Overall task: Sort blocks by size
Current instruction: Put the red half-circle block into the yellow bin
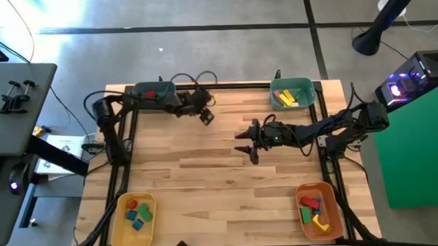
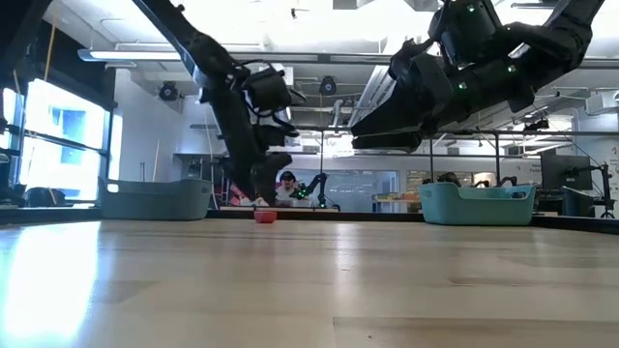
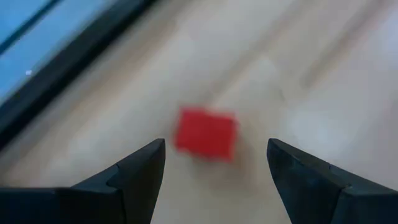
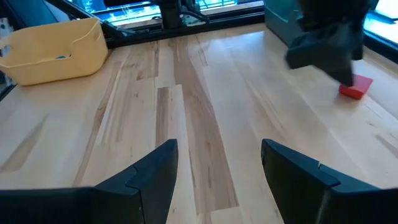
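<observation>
A small red block lies flat on the wooden table near its far edge, also seen in the low view and far off in the right wrist view. My left gripper hovers open just above the block, pointing steeply down, with one finger on either side and neither touching it; in the high view this gripper covers the block. My right gripper hangs open over the middle of the table, with nothing between its fingers. More blocks lie in the corner bins.
Two teal bins stand at the far edge: the left one has something red in it, the right one yellow and pink blocks. A yellow bin and an orange bin with blocks stand at the near corners. Bare wood lies between.
</observation>
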`<act>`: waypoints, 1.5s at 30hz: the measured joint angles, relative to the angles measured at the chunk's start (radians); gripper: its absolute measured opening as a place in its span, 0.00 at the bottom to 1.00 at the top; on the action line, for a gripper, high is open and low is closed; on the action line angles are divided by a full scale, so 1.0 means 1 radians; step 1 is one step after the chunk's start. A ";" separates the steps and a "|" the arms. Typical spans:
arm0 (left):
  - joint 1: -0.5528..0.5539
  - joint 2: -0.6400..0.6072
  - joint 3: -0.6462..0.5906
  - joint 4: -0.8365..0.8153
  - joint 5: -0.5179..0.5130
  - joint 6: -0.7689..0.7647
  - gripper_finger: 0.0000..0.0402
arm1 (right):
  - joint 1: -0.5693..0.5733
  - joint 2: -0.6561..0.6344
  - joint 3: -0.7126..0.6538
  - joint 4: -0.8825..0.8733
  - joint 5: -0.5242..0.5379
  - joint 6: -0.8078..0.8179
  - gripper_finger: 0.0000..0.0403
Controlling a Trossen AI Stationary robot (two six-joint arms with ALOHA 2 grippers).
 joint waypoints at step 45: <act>-0.280 -0.278 -0.001 -0.211 0.351 0.097 0.34 | 0.000 0.000 0.000 -0.029 0.011 0.016 0.56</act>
